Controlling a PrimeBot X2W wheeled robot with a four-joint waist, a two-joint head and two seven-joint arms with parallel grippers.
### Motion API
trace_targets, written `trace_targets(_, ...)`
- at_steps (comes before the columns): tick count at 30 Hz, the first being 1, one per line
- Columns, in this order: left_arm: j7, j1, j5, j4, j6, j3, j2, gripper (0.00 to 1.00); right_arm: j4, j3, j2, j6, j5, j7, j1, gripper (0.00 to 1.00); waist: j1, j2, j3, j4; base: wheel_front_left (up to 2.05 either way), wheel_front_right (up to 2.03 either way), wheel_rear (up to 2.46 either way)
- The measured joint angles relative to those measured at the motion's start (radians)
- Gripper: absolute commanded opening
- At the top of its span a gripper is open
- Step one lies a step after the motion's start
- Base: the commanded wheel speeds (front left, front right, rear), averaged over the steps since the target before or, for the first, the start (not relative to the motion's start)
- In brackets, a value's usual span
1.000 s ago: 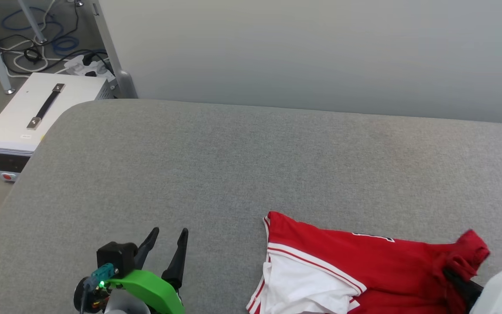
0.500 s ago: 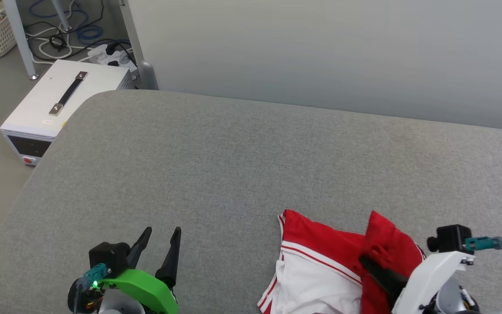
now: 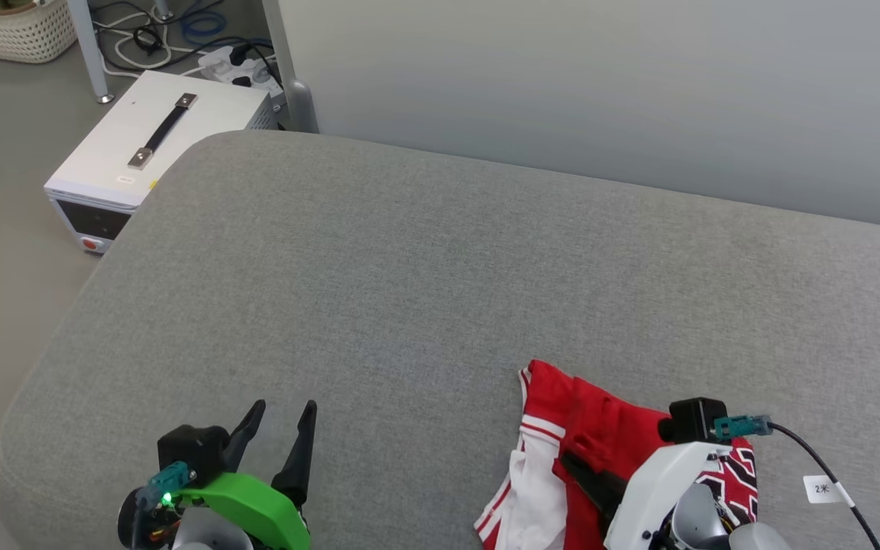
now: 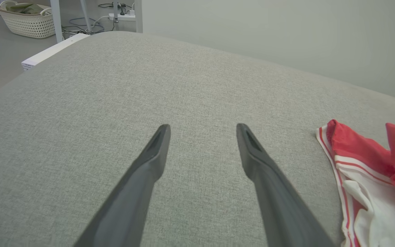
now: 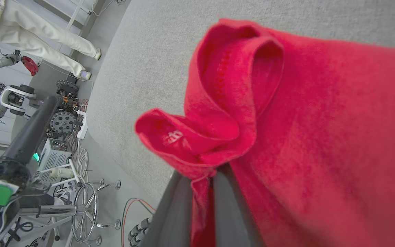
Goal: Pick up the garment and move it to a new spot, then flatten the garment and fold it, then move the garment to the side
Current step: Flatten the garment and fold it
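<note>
Right gripper point(image 3: 574, 464) is clamped nearly all the way shut on a bunched fold of the red shirt point(image 3: 608, 424). I read that as the folding grip: pinch the right end and bring it over to the left, onto the rest. The shirt lies partly folded at the near right of the grey cushion point(image 3: 409, 267), with the white sleeve point(image 3: 535, 489) and its striped trim spilling out on its left side.

Left gripper point(image 3: 284, 409) is at the near left, fingers point(image 4: 149, 161) spread wide with nothing between them, over bare cushion and well apart from the shirt. My guess is it's parked out of the way until folding needs a second hand.

The right wrist view is what sells the grip for me. It shows a rolled hem, stitching and all, squeezed between the two dark fingers point(image 5: 178, 206), which the head view half hides behind the white wrist housing point(image 3: 669, 481). The head view gives me the layout instead, plus a bit of black-and-white lettering point(image 3: 734, 477) beside the wrist. The left wrist view catches the shirt's striped left edge lying on the cushion, so I'd say that end is staying put. A person's legs point(image 5: 46, 44) are in the background of the right wrist view, well off the cushion.
</note>
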Motion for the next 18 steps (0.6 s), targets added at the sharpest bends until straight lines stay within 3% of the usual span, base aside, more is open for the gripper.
trace_targets(3, 0.000, 0.000, 0.000, 0.006, -0.003, 0.000, -0.001, 1.00, 0.066, 0.005, 0.000, 0.000, -0.012, -0.038, -0.029, 0.00, 0.0000, 0.0000, 0.006, 0.014, 0.00, 0.00, 0.00)
trace_targets(4, 0.000, 0.000, 0.000, 0.007, -0.003, 0.000, -0.002, 1.00, 0.079, 0.007, 0.000, 0.000, -0.014, -0.049, -0.036, 0.09, 0.0000, 0.0000, 0.008, 0.017, 0.00, 0.00, 0.00)
trace_targets(5, 0.000, 0.000, 0.000, 0.009, -0.003, 0.000, -0.002, 1.00, 0.095, 0.015, 0.000, 0.000, -0.014, -0.060, -0.045, 0.45, 0.0000, 0.0000, 0.009, 0.020, 0.00, 0.00, 0.00)
trace_targets(6, 0.000, 0.000, 0.000, 0.011, -0.003, 0.000, -0.002, 1.00, 0.104, 0.028, -0.001, 0.000, -0.011, -0.069, -0.053, 1.00, 0.0000, 0.0000, 0.011, 0.023, 0.00, 0.00, 0.00)
trace_targets(12, 0.000, -0.001, 0.000, 0.020, -0.003, 0.002, -0.004, 1.00, 0.097, 0.122, 0.001, 0.000, 0.034, -0.091, -0.082, 1.00, 0.0000, 0.0000, 0.008, 0.026, 0.00, 0.00, 0.00)
trace_targets(18, 0.000, 0.000, 0.000, 0.019, -0.003, 0.005, -0.005, 1.00, 0.069, 0.146, 0.001, 0.000, 0.049, -0.102, -0.090, 1.00, 0.0000, 0.0000, -0.009, 0.013, 0.00, 0.00, 0.00)
